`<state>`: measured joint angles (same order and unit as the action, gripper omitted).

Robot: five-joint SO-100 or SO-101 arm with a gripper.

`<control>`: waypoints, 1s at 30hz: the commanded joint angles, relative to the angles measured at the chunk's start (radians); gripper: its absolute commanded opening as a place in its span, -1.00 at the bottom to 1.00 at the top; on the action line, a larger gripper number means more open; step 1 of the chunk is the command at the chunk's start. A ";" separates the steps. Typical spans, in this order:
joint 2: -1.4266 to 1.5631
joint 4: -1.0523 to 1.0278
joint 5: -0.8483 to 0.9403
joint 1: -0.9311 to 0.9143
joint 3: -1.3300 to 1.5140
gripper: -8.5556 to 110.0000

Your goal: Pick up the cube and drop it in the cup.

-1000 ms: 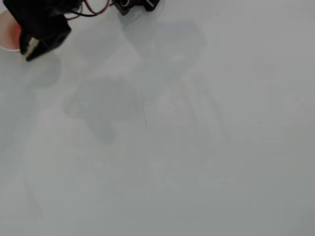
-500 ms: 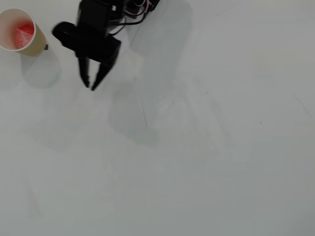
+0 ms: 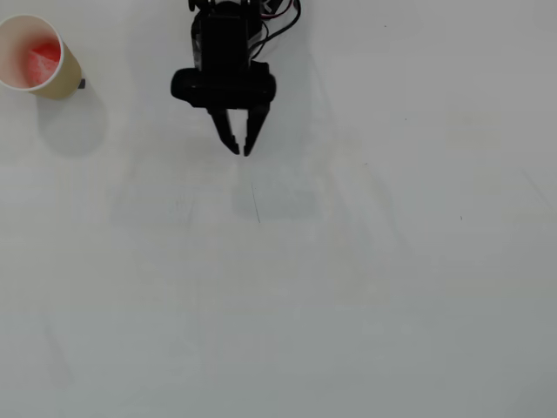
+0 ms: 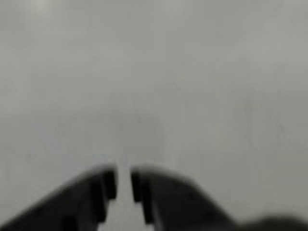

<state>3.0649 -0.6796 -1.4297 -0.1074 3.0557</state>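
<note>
The tan paper cup (image 3: 66,77) stands at the far left top of the overhead view. The red cube (image 3: 42,59) lies inside it against the white inner wall. My black gripper (image 3: 241,151) hangs over bare table at the top middle, well to the right of the cup, fingers pointing down the picture. Its fingertips nearly meet and hold nothing. The wrist view is blurred and shows the gripper (image 4: 123,184) at the bottom edge, only a thin slit between the fingers, over plain white table. Cup and cube are out of the wrist view.
A white table (image 3: 365,287) fills both views. Red and black cables (image 3: 277,12) run from the arm at the top edge. A faint thin dark line (image 3: 255,202) marks the table just below the gripper.
The arm has swung right, from over the cup to the top middle. The cup, covered a second ago, now shows whole with the cube in it.
</note>
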 commanded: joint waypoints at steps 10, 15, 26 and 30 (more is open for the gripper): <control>0.071 -0.172 0.003 0.138 0.066 -0.86; 0.072 -0.356 0.003 0.141 0.066 -0.86; 0.072 -0.445 -0.009 0.123 0.066 -0.86; 0.072 -0.446 -0.009 0.123 0.066 -0.86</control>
<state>3.0971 -1.1244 -1.4297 0.0199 3.0879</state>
